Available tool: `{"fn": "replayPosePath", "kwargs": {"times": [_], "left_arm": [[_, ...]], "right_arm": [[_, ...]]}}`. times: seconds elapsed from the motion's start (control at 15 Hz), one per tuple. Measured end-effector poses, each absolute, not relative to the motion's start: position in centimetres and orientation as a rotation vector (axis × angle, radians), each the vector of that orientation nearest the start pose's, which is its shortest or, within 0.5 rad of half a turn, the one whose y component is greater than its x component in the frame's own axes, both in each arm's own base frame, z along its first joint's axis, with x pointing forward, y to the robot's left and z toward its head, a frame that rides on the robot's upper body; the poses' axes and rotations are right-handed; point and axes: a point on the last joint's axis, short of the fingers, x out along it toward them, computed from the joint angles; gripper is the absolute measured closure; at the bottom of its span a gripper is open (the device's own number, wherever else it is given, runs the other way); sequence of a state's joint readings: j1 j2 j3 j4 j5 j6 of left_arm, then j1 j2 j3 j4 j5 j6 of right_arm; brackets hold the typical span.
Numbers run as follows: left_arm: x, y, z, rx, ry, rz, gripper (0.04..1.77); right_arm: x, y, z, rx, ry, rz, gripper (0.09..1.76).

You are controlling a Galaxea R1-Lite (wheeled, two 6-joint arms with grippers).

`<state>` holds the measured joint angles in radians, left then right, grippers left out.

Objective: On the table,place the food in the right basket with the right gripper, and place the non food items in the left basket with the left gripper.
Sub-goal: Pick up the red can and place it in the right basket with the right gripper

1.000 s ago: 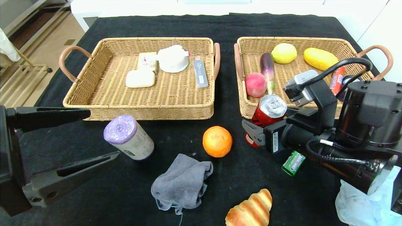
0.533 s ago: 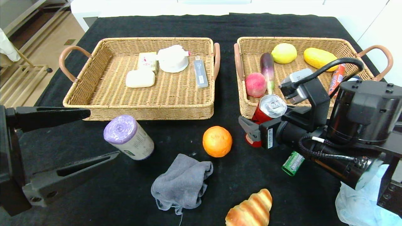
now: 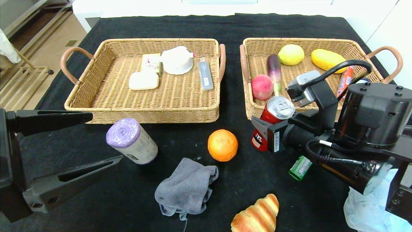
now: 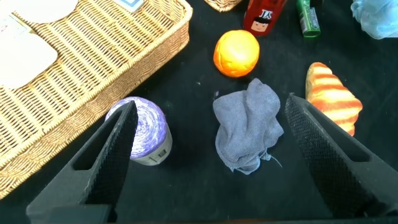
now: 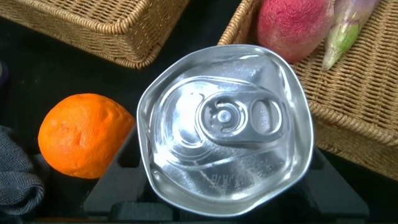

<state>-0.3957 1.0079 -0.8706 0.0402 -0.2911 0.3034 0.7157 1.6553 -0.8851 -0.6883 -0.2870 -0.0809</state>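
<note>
Red can (image 3: 273,122): clamped in the right gripper (image 3: 262,130), tilted, just in front of the right basket (image 3: 322,43), its dented silver top beside that basket's near rim. Orange (image 3: 222,145): on the black table (image 3: 225,25), just left of the can. Left gripper (image 3: 83,141): jaws wide apart, holding nothing, far left of the can, flanking a purple-topped roll (image 3: 131,140). Grey cloth (image 3: 186,187): front-left of the can.

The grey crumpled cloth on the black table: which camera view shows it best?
The left wrist view: the grey crumpled cloth lies whole and near, between the open left gripper fingers. The head view shows it whole but farther off. The right wrist view catches only an edge.
</note>
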Motion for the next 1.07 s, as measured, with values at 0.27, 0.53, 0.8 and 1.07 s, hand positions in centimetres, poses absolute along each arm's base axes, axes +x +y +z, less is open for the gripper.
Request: {"fn": "replayPosePath", "kwargs": {"times": [0.27, 0.53, 0.8, 1.07], "left_arm": [[11.1, -5.4, 28.7, 0.3, 0.073, -0.707, 0.09], [11.1, -5.3, 28.7, 0.3, 0.073, -0.707, 0.09], [11.1, -5.4, 28.7, 0.3, 0.073, -0.707, 0.09], [11.1, -5.4, 28.6, 0.3, 0.077, -0.709, 0.09]], "right_arm": [[23.3, 19.5, 22.4, -0.119, 0.055, 0.433, 0.8], [23.2, 19.4, 22.5, -0.117, 0.051, 0.436, 0.8], [22.6, 19.3, 23.1, -0.113, 0.041, 0.445, 0.8], [21.5, 19.3, 24.0, -0.12, 0.04, 0.429, 0.8]]}}
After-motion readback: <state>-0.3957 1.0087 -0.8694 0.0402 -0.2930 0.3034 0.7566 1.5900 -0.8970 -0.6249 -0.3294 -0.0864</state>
